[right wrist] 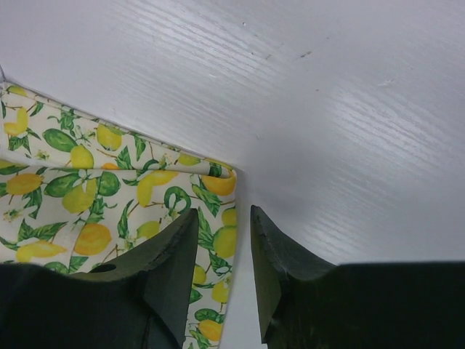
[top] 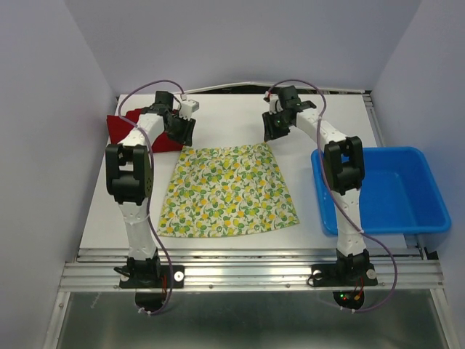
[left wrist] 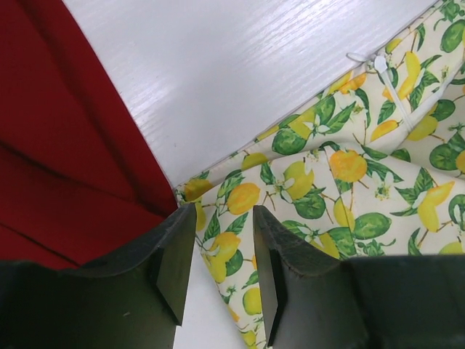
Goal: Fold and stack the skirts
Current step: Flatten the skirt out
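White thin cloth printed with yellow lemons and green leaves, cut as a trapezoid skirt (top: 227,190), lies spread flat on the white bench (top: 232,109). Its narrow waist edge is on the far side and its wide hem is toward the arm bases. A plain red skirt (top: 118,128) lies bunched just beside the far left corner of the lemon skirt, partly under the left arm. A blue plastic bin (top: 385,151) stands to the right of the lemon skirt.

The left claw (top: 182,131) is at the far left waist corner of the lemon skirt, and the right claw (top: 273,133) is at the far right waist corner. In both wrist views the two fingers stand apart and the corner of the cloth shows in the gap. Nothing is pinched, so both claws are open. Whether the fingertips touch the cloth I cannot tell.

I judge this skirt to be light, soft and limp. It will sag when lifted and may slide on the smooth bench. The waist, with its seam and small white zipper (left wrist: 379,69), is probably the firmest part. So the two waist corners seem good places to grip, with each claw taking both layers. Both claws should rise together, otherwise the cloth may twist.
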You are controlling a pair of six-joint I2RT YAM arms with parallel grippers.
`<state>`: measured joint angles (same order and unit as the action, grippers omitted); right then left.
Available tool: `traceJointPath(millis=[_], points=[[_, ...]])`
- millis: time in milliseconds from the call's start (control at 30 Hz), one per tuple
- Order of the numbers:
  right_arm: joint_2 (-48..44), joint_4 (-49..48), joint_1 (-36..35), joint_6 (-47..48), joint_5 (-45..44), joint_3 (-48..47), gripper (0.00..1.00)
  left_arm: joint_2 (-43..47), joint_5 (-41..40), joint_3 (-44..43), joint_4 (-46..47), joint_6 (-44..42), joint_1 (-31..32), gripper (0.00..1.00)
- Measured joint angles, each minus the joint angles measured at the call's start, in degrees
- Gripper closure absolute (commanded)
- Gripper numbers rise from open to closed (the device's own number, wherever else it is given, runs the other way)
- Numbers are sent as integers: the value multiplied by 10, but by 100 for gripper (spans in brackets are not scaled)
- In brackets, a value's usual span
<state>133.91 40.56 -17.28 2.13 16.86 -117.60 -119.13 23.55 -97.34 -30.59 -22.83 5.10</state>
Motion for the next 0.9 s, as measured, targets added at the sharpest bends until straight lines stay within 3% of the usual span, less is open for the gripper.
traceJointPath(millis=[333, 600, 733, 767, 833, 900], points=[[35, -10, 0, 11, 14, 0, 59, -1, -43, 11, 17, 3, 2, 51], [37, -11, 0, 15, 20, 0, 68, -25, -54, 11, 17, 4, 11, 54], [38, -11, 0, 15, 24, 0, 82, -36, -54, 11, 17, 7, 13, 63], [39, -11, 0, 15, 24, 0, 90, -38, -55, 11, 17, 8, 13, 73], [40, -11, 0, 16, 25, 0, 99, -38, -58, 11, 17, 10, 13, 82], [41, -12, 0, 17, 26, 0, 99, -38, -61, 11, 23, 16, 13, 96]])
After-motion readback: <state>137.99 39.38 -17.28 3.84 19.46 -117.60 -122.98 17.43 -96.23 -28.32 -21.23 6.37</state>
